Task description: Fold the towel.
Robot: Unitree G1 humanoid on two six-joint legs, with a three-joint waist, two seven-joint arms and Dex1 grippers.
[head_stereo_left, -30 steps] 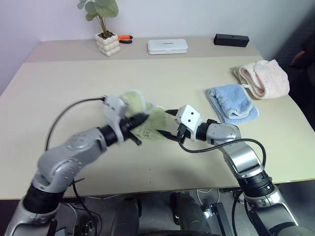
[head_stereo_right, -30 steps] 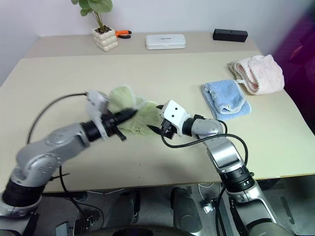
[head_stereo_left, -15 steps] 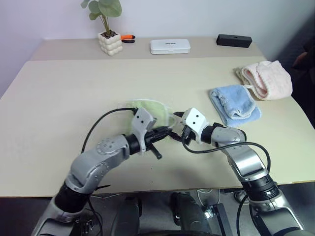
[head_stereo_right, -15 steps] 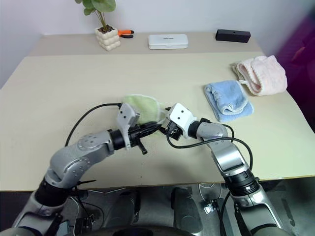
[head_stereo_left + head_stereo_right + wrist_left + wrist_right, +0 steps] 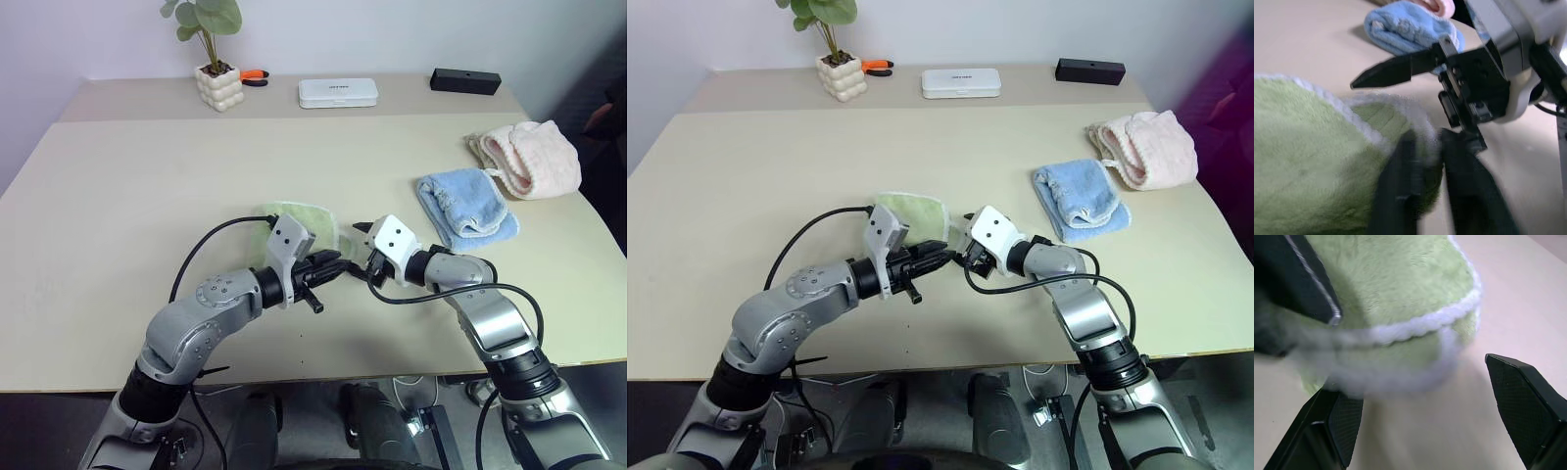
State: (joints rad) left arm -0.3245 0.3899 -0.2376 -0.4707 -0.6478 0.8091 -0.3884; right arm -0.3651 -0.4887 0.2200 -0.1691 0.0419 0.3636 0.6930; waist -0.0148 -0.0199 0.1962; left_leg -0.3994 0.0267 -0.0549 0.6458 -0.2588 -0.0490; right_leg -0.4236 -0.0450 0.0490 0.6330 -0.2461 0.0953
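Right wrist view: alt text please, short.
The right hand's two black fingers stand wide apart just short of the folded light green towel's white-stitched edge, on a beige table. Part of the left hand is at the towel.

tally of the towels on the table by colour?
Green towel: 1
Light blue towel: 1
Pale pink towel: 1
Tan towel: 1
Total: 4

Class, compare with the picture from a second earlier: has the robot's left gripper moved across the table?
Yes. The left gripper has moved toward the robot's right, closer to the folded light blue towel, carrying the light green terry towel's edge.
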